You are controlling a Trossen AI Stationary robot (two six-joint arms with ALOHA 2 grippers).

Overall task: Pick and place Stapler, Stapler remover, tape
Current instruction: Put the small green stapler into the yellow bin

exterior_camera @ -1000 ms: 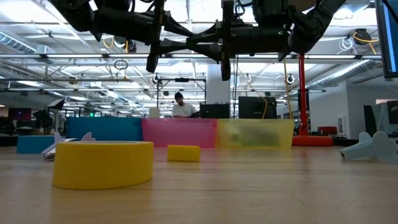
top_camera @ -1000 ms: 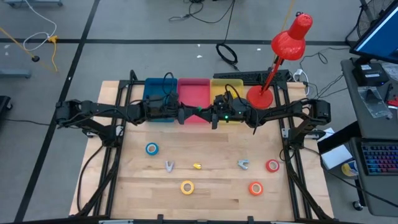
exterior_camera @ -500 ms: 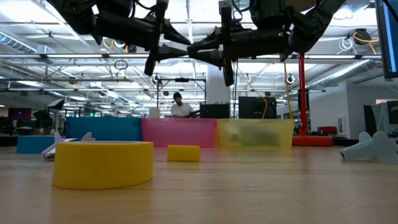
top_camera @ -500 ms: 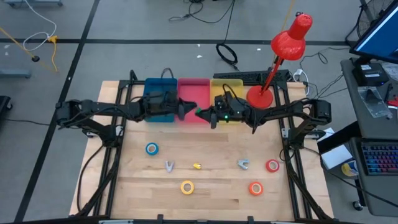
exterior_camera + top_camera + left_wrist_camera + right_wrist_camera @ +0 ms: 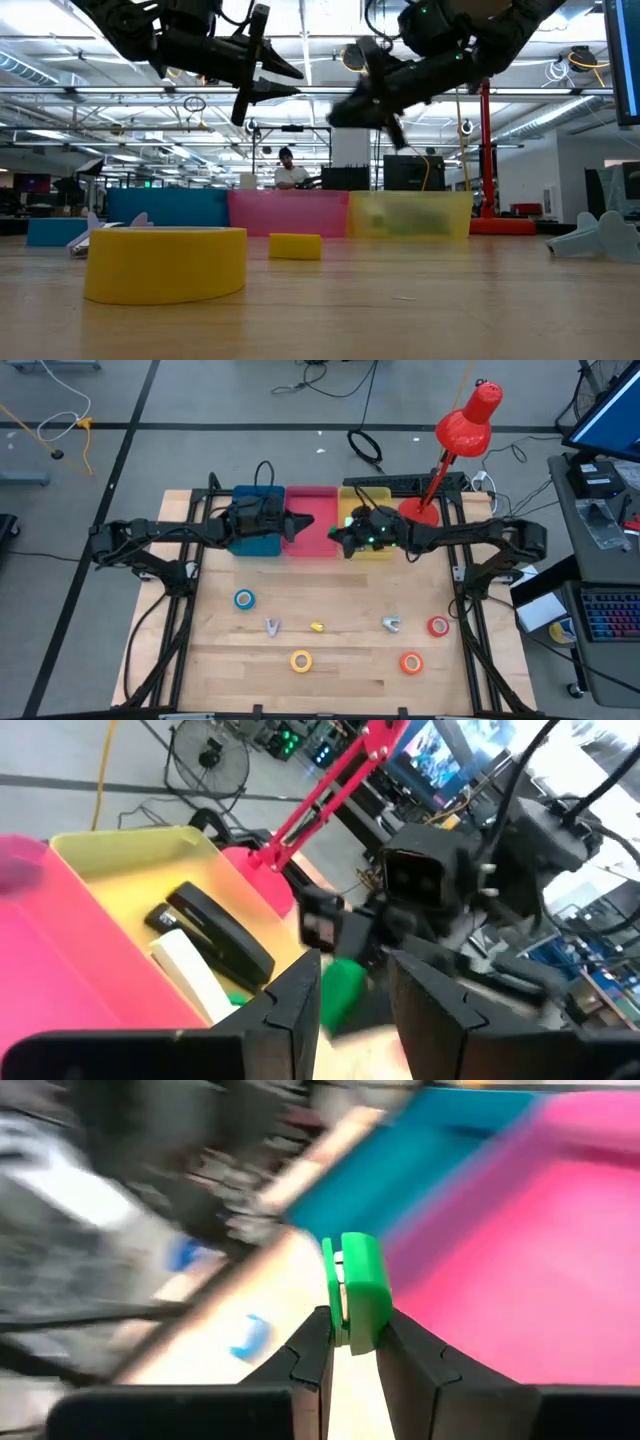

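My right gripper hovers over the seam between the pink bin and the yellow bin, shut on a small green stapler remover. My left gripper hangs open over the pink bin, facing the right gripper, and its fingers hold nothing. A black stapler and a white one lie in the yellow bin. The tape rolls lie flat on the table: blue, yellow, red, orange-red. My right gripper pinches the green stapler remover between its two fingers, which are on its lower end. The piece stands up past the fingertips and is lifted clear above the bins.
A blue bin stands left of the pink one. A red desk lamp rises at the far right corner. Two silvery clawed pieces and a small yellow thing lie among the rolls. A person sits beyond the table.
The two grippers stood tip to tip over the pink bin's near edge and have drawn apart. The left one moved slightly toward the far side. The right one carried the green piece toward the far right, near the yellow bin, and tipped downward.
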